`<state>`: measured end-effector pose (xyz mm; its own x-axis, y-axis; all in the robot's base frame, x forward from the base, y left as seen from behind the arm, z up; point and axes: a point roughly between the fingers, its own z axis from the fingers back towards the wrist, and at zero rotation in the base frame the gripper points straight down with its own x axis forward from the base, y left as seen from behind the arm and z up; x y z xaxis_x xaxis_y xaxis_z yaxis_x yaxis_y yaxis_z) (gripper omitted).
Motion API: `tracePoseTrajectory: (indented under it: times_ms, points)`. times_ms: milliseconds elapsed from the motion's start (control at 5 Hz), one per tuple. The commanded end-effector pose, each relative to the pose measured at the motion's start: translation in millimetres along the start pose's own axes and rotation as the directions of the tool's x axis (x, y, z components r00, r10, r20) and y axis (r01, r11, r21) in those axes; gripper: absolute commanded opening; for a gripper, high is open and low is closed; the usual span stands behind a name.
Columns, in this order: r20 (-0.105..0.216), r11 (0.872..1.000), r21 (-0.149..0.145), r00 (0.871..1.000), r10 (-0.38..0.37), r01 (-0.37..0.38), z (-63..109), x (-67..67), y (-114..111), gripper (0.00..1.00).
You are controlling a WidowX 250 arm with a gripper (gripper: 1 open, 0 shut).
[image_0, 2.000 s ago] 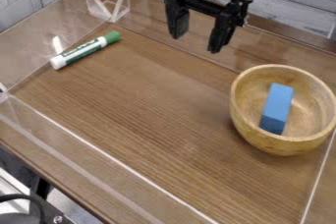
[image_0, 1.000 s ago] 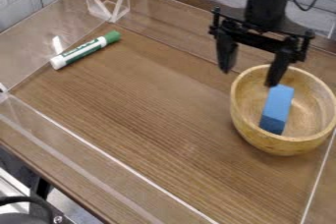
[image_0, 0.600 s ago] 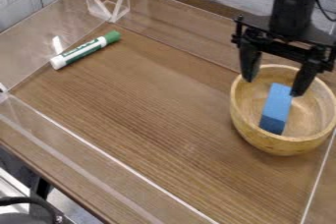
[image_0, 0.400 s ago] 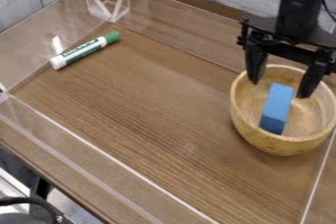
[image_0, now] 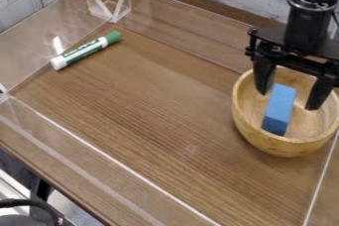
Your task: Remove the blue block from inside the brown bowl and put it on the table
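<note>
The gripper (image_0: 292,81) hangs with fingers (image_0: 264,74) spread wide, straddling the blue block (image_0: 280,108) without touching it. The block stands upright inside the brown bowl (image_0: 252,123) on the surface (image_0: 146,111). A green marker (image_0: 86,49) lies well apart, far left.

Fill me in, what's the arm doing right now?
The single robot arm has its black pincer open and pointing down over the round light-brown wooden bowl at the right side of the dark wood-grain table. The small bright-blue rectangular block stands inside the bowl, between the spread fingers but not gripped. Nothing has been lifted out yet. A green-and-white marker lies untouched at the far left.
</note>
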<state>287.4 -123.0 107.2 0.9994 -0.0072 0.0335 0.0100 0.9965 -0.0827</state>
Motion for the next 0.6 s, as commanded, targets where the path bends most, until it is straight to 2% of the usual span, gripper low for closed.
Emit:
tracePoseTrajectory:
  times_ms: [0, 400]
  points:
    - [0.048, 1.0, -0.02, 0.999, -0.017, 0.018, 9.1, 3.1, -7.0, 1.0]
    - [0.062, 0.999, -0.026, 0.998, -0.017, 0.019, 3.7, 3.6, -10.2, 1.0]
